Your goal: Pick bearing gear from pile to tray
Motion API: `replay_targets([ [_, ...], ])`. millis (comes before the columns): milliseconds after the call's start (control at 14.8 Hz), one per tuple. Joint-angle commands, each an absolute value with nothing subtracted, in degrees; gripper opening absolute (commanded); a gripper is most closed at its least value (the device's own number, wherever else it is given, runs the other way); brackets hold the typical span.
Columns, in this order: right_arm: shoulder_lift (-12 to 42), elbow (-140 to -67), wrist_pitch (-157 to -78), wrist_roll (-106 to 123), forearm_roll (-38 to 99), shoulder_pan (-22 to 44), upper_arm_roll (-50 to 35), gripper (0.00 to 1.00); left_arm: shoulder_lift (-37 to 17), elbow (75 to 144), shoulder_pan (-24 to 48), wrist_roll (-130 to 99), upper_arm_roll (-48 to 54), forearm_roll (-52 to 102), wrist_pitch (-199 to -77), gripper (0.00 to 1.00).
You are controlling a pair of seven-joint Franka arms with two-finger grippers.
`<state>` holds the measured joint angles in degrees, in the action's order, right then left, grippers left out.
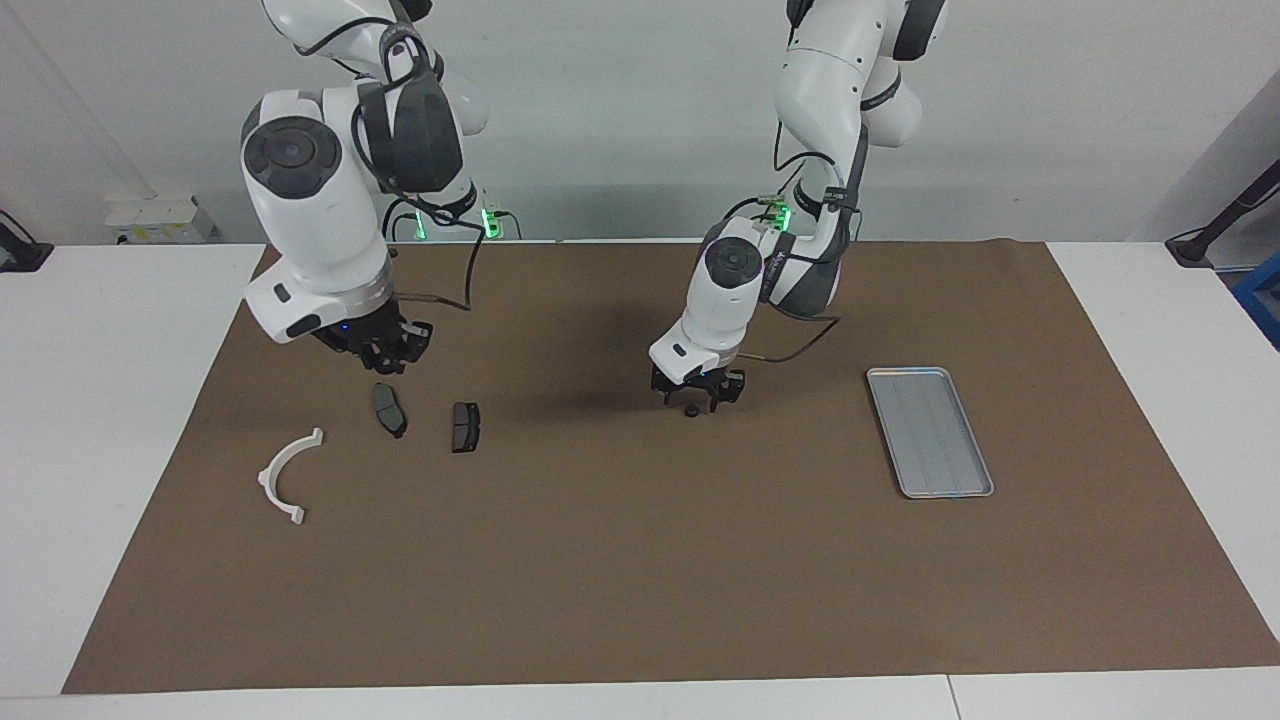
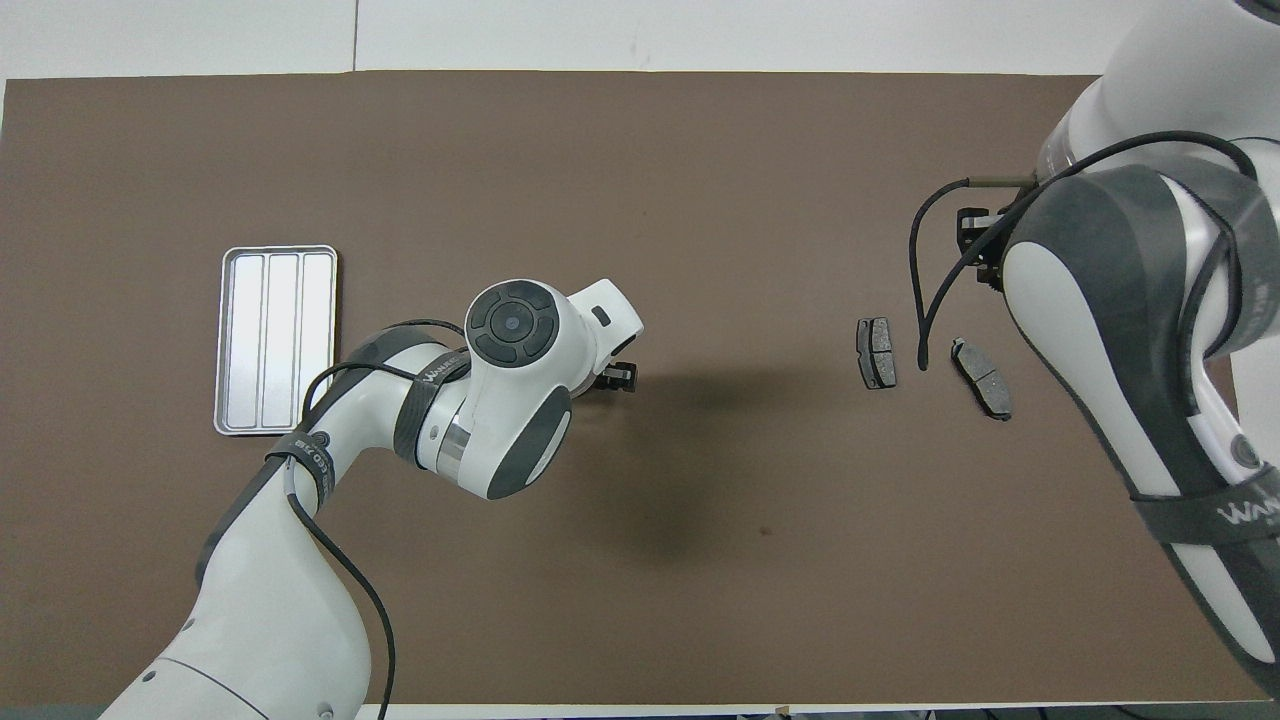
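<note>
near the middle of the worktop (image 1: 640, 600), the left gripper (image 1: 697, 392) is set low over a small black round piece (image 1: 691, 410), taken to be the bearing gear. the piece lies on the brown mat between the fingers, which stand apart to either side of it; whether it is already touched cannot be told. this low, straddling pose is judged to be the approach to a grasp. the tray (image 1: 930, 431) is placed toward the left arm's end of the worktop, well apart from the gear, presumably so that the same arm can carry the piece over without a handover. nothing is seen in the tray.

toward the right arm's end, the rest of the pile is spread out: two brake pads (image 1: 390, 410) (image 1: 466, 426) lying near each other, and one white bracket (image 1: 290, 476) farther from the robots than the pads. only one round piece is seen. the right gripper (image 1: 385, 350) is held well above the mat, over the spot beside one pad, and seems to wait; its finger state cannot be told.
</note>
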<state>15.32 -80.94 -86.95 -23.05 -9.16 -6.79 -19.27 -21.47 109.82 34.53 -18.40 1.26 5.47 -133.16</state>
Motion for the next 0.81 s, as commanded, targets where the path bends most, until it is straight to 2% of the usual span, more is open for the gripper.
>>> replay_targets([
  [0,13.36,-81.83,-85.34,-35.19,-4.85,-4.32,-19.6,0.0,-22.06,110.48,34.63,-17.31,1.05,6.33,-135.35,0.76],
  [270,13.01,-81.83,-84.73,-46.75,-3.34,-0.18,-19.6,0.0,-22.67,110.91,34.72,-17.31,1.14,6.33,-137.1,0.65],
  [337,12.92,-81.83,-84.73,-46.84,-3.25,0.09,-19.6,0.0,-22.68,110.92,34.8,-17.4,1.14,6.33,-136.67,0.55],
  [472,12.83,-81.91,-84.64,-47.2,-3.25,0.18,-19.6,0.0,-22.68,110.83,35.07,-17.58,1.14,6.33,-136.32,0.23],
  [540,12.83,-81.91,-84.64,-47.2,-3.25,0.18,-19.6,0.0,-22.68,110.83,35.07,-17.58,1.06,6.33,-136.41,0.14],
  [607,12.75,-81.91,-84.64,-47.2,-3.25,0.18,-19.6,0.0,-22.68,110.83,35.07,-17.75,1.14,6.33,-136.32,0.0],
  [742,12.83,-81.91,-84.55,-47.2,-3.25,0.18,-19.6,0.0,-22.59,110.83,34.89,-18.1,1.06,6.5,-136.32,0.0],
])
